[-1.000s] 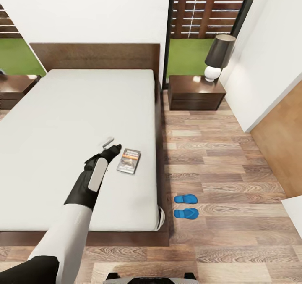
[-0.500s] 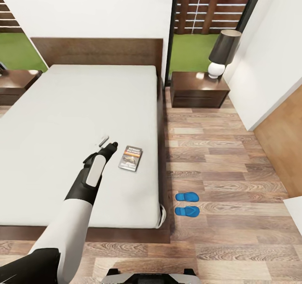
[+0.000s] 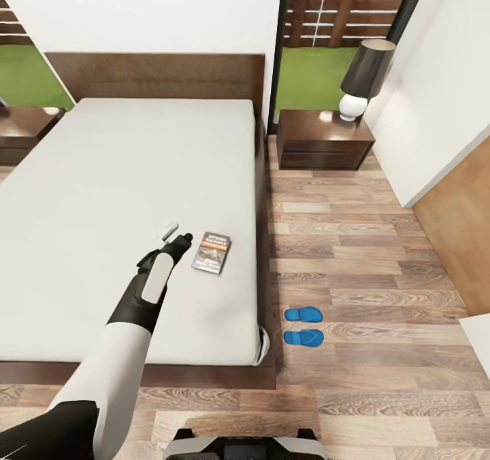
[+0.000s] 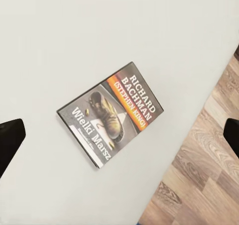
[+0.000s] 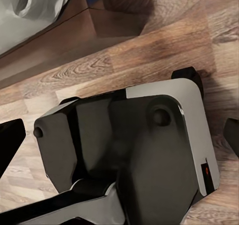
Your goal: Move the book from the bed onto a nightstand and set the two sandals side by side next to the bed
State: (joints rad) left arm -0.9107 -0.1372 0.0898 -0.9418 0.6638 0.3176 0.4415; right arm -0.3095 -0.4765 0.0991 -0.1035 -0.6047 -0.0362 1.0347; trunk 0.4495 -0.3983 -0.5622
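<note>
Camera drifted between the earlier frames and now, so the whole scene sits a little differently; relative to the book the left gripper has barely changed, still poised just beside it, and the book has not shifted on the mattress.

Book lies flat on the bed, lower centre of the head view, near the bed's right edge, gripper on its left side, not touching. Left wrist view shows the book centred between the two dark fingertips, which sit wide apart: left gripper open, empty. Right gripper's fingertips also spread at the frame edges, open, holding nothing, over the robot's base.

Step in hand, judged: grasp the book. It is thin and flat on soft mattress, so the fingers likely need to come down across the narrow width and press slightly in, or the book gets nudged to the bed edge first. Nightstand with lamp is upper right; sandals lie side by side on the floor lower right, beside the bed.

Cover text reads "RICHARD BACHMAN", "(STEPHEN KING)", "Wielki Marsz".
</note>
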